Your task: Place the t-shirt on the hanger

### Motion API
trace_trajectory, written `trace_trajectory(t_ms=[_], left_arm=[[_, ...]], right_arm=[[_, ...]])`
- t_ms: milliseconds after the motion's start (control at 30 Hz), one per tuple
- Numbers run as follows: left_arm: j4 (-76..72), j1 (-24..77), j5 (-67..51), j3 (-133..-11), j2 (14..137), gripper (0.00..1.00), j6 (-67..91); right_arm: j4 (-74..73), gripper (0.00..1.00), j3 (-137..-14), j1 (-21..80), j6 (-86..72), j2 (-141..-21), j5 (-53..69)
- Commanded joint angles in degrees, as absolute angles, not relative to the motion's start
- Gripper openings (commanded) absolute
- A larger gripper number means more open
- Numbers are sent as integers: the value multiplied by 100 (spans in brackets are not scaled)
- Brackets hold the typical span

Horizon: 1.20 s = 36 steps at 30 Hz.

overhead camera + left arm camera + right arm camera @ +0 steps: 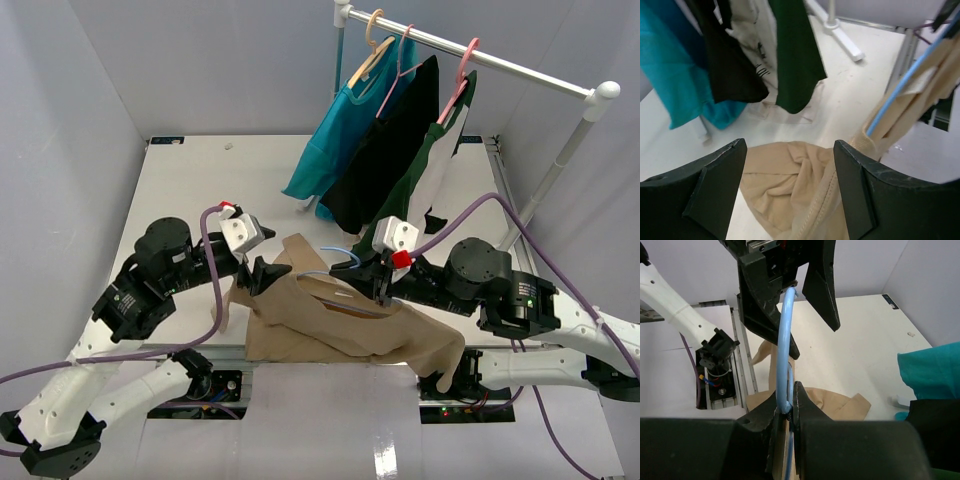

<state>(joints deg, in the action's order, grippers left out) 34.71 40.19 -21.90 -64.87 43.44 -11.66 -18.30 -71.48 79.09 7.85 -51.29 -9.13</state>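
Near edge of the worktop (200, 170): the t-shirt (330, 325) sags in folds, lifted at the middle, its left shoulder slumped. The left end effector (262, 277) hovers by that shoulder, fingers wide apart and holding nothing. The right end effector (380, 288) is clamped on the hanger (785, 340) inside the shirt. Dressing looks half done; next, the left likely needs to grip the loose shoulder and draw it over the hanger's left end.
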Motion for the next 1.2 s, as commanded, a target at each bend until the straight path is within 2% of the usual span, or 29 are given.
trace_trajectory(t_ms=[0, 567, 867, 967, 1067, 1133, 1167], left_arm=[[3338, 4017, -3356, -6582, 4247, 81, -1357], [3322, 4017, -4009, -7099, 4571, 82, -1279], [3212, 4017, -4415, -6899, 4795, 77, -1322], [3225, 4017, -4473, -6867, 4866, 70, -1333], [3218, 4017, -4686, -6869, 4909, 58, -1352], [3220, 4017, -4780, -6908, 4976, 33, -1326], [3217, 4017, -4847, -6938, 4995, 24, -1315]], right_arm=[[-1307, 8, -7424, 7893, 765, -5091, -777], [-1032, 8, -7282, 7893, 659, -5461, -678], [-799, 8, -7295, 7896, 593, -5696, -447], [-734, 8, -7279, 7893, 581, -5745, -405], [-712, 8, -7269, 7901, 573, -5763, -366], [-716, 8, -7269, 7896, 552, -5783, -300], [-715, 8, -7266, 7893, 539, -5786, -275]])
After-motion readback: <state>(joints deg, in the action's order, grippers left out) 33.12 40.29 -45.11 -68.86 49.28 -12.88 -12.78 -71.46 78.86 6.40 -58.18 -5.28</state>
